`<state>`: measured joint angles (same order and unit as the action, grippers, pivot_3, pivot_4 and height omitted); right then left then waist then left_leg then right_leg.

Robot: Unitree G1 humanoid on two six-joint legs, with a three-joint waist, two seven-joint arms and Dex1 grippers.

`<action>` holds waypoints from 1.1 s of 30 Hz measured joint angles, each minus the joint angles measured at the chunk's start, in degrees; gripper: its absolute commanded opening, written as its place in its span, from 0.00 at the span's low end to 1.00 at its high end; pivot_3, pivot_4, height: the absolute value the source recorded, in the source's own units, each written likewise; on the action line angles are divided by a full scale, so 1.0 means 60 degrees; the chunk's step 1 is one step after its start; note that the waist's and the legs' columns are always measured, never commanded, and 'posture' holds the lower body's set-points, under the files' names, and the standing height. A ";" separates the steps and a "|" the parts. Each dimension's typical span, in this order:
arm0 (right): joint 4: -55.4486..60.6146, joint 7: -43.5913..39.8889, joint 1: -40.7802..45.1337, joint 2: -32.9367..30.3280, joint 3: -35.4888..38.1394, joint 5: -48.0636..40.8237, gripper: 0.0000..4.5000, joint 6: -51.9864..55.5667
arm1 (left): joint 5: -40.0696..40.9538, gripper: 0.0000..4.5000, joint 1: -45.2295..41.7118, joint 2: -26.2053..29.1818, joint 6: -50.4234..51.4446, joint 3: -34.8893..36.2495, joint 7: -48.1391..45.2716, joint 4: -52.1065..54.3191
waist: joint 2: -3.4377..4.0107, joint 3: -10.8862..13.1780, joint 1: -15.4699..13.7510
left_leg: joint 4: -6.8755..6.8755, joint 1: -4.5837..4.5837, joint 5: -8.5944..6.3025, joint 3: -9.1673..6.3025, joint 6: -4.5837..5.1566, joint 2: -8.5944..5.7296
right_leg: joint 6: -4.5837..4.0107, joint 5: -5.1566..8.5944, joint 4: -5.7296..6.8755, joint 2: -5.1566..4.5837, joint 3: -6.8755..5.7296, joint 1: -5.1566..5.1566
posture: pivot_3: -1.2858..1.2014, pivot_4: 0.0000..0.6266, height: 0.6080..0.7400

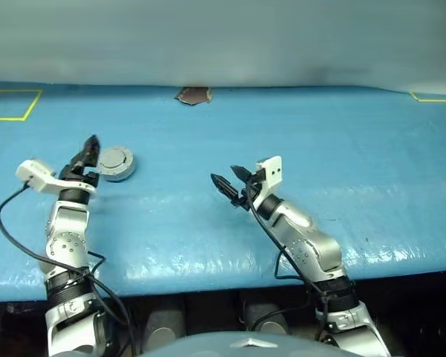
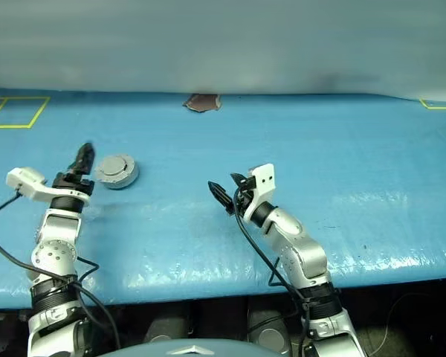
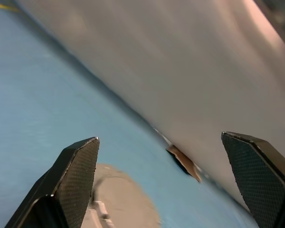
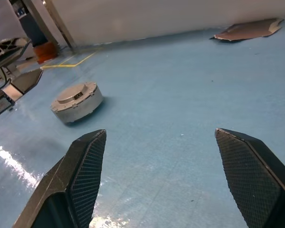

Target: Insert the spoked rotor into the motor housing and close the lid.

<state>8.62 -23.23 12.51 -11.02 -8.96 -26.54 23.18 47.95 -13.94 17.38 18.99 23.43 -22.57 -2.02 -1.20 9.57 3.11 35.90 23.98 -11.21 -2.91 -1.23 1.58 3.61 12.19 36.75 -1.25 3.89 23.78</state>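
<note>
The motor housing (image 1: 117,163) is seen resting on the blue counter (image 1: 320,149) with its lid (image 4: 75,93) shut flat on top. The left gripper (image 1: 88,152) is held just beside the housing, apart from it, its fingers (image 3: 76,171) spread wide and empty. The right gripper (image 1: 231,183) is positioned well apart from the housing, pointed toward it, jaws likewise parted and grasping nothing.
</note>
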 measured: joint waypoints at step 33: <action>0.0176 -0.1454 -0.0079 -0.1561 0.0117 0.1739 1.00 -0.0026 | -0.4584 1.00 0.0664 0.2444 -0.0403 -0.4482 -0.4371 0.0824 | 0.0005 0.0006 -0.0041 | -0.0034 -0.0019 0.0000 0.0025 0.0002 0.0007 | -0.0025 0.0017 0.0010 -0.0012 0.0003 0.0015 | 0.52 0.24 1.00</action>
<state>9.67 -31.96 12.03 -20.38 -8.26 -16.10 23.02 20.44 -9.96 32.05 16.57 -3.46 -48.80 2.92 -1.17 9.60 2.86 35.70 23.87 -11.21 -2.76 -1.22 1.62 3.46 12.29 36.81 -1.32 3.90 23.87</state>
